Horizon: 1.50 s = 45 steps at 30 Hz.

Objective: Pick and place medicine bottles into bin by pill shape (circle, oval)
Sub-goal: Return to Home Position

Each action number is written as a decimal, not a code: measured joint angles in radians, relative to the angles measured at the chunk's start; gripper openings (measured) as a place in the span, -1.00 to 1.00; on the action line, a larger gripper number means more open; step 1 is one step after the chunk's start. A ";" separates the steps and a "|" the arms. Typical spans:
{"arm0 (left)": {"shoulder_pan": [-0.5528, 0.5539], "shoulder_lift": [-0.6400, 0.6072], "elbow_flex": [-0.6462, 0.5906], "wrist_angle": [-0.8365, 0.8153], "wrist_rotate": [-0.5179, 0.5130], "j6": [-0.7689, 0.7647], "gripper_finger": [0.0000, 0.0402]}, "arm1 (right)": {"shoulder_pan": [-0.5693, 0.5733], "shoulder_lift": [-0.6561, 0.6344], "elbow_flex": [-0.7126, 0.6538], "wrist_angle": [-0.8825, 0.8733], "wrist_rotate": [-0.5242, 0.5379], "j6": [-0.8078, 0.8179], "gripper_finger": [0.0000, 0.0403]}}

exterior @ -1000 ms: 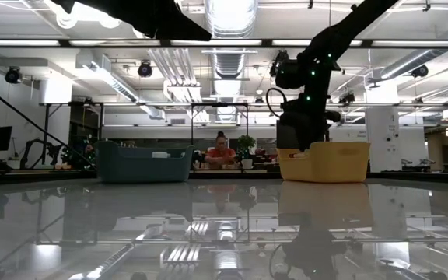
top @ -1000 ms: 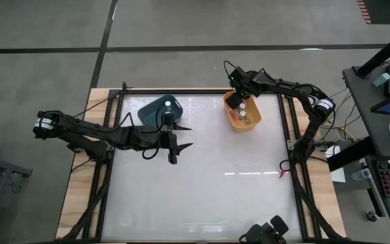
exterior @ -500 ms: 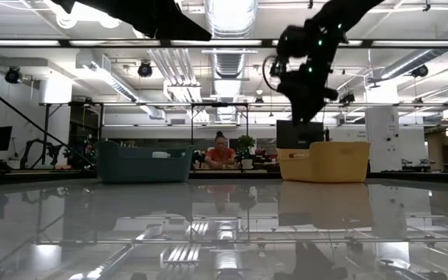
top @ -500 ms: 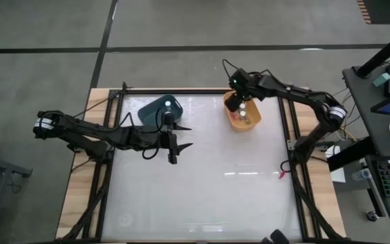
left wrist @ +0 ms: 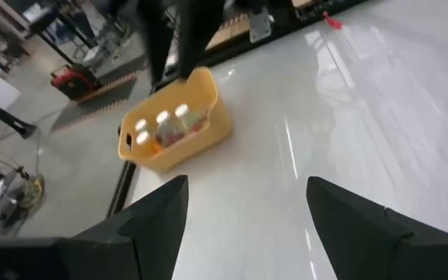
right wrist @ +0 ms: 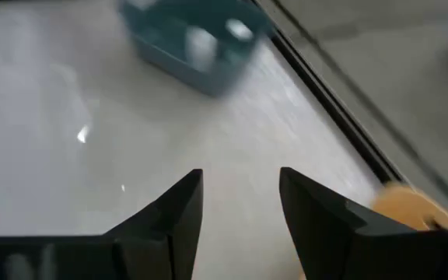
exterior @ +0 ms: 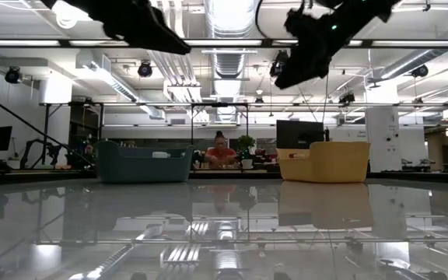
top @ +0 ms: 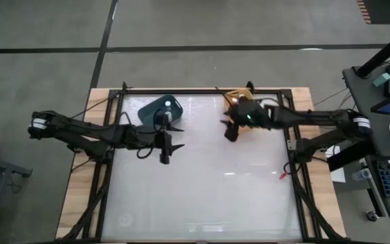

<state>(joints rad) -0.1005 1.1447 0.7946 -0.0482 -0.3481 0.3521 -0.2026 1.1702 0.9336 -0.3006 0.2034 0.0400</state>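
Note:
The medicine bottles are small cylinders with white tops. Several stand in the yellow bin (left wrist: 201, 117), their tops (left wrist: 162, 119) showing in the left wrist view. Others stand in the teal bin (top: 156, 108), their white tops (right wrist: 202, 43) showing in the right wrist view. My right arm covers most of the yellow bin (top: 235, 97) in the high view. My right gripper (top: 228, 131) is open and empty, high above the table just near of the yellow bin. My left gripper (top: 175, 137) is open and empty, above the table near the teal bin.
A small red scrap (top: 281, 175) lies by the table's right edge. Both bins stand along the far edge, teal (exterior: 142, 162) and yellow (exterior: 325, 162). The white table top (top: 202, 190) stretches toward the near edge. A person sits in the room behind the table.
My right gripper has risen out of the yellow bin and swung toward the near edge and a little left, turning toward the teal bin. My left gripper has shifted slightly toward the table's left edge.

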 joint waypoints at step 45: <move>-0.007 -0.955 -0.518 0.042 0.030 -0.041 0.22 | 0.172 -0.934 -0.738 0.468 -0.171 -0.277 -0.84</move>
<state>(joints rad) -0.1074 0.1901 0.2770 -0.0059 -0.3186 0.3110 -0.0307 0.2364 0.1952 0.1677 0.0324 -0.2367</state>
